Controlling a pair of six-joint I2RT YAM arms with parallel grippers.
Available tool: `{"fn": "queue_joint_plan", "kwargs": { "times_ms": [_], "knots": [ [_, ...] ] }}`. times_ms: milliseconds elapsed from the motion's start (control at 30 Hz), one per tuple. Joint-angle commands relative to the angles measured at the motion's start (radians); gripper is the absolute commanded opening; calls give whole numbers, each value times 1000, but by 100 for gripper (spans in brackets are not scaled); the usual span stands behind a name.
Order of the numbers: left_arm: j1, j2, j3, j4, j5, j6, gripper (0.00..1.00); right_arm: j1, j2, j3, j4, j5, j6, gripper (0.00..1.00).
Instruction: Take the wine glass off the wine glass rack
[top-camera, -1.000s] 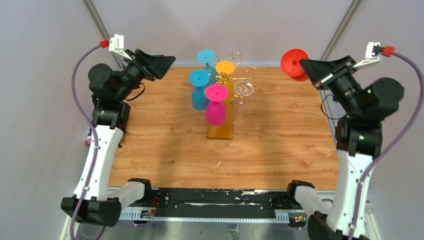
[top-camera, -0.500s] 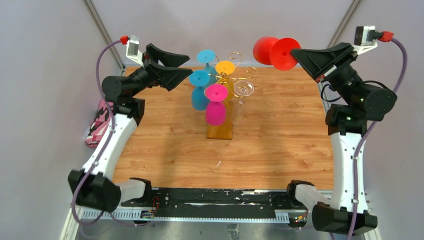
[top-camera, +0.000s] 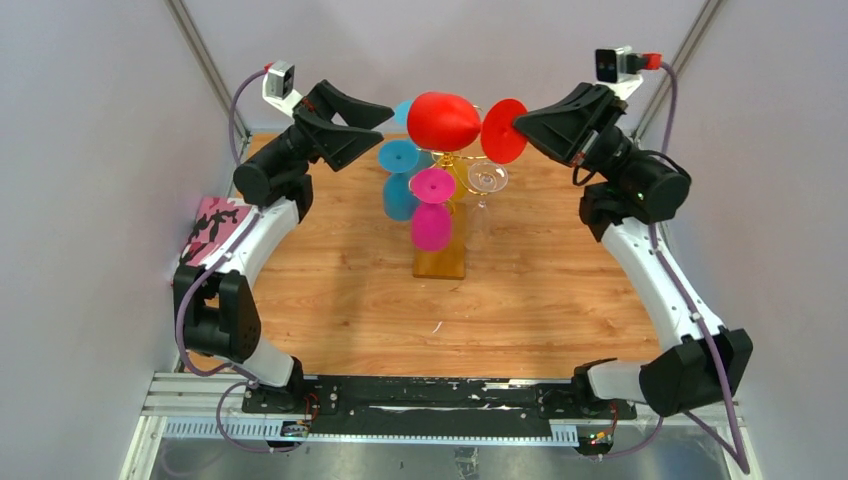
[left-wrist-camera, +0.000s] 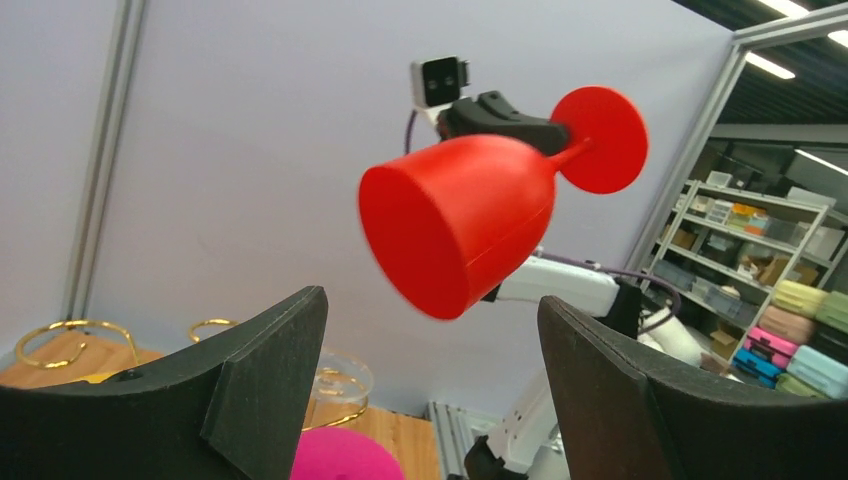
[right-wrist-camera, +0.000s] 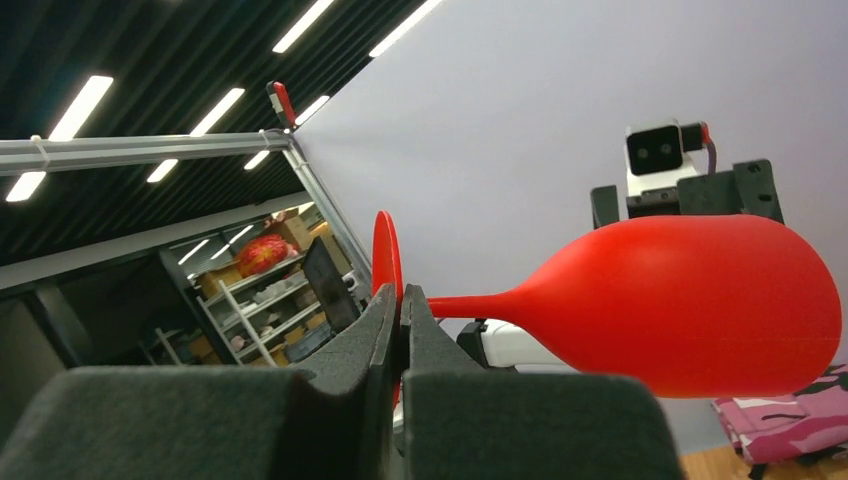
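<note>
Right hand (top-camera: 519, 129) clamped the foot of the glass (top-camera: 443, 120) at 12 o'clock of the rack (top-camera: 468, 162) (left hand (top-camera: 371, 129) agape); handover to the left hand seemed next.

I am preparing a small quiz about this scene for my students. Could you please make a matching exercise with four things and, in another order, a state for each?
Things:
1. red glass
2. pink glass
3. left gripper
4. right gripper

States:
A. open, holding nothing
B. hangs upside down on the rack
C. shut on a glass
D. held sideways in the air

Pairs: 1-D, 2-B, 3-A, 4-C
</note>
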Motion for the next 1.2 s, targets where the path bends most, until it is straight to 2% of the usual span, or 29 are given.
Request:
{"fn": "queue_joint_plan", "kwargs": {
  "times_ms": [0,367,667,833,967,1167],
  "knots": [
    [-3,-64,1,104,-3,-33,83,80,60,30,127,25,-15,0],
    [-2,-114,-58,105,14,-33,83,187,161,84,193,50,-24,0],
    [-2,-138,-73,104,-2,-53,80,204,165,75,122,38,-87,0],
    [-15,-223,-97,103,-19,-68,71,209,228,95,195,48,-57,0],
    [-18,-295,-137,103,-29,-80,48,212,301,122,316,79,30,0],
    [-18,-350,-175,103,-45,-91,34,253,353,142,324,63,30,0]
  ]
}}
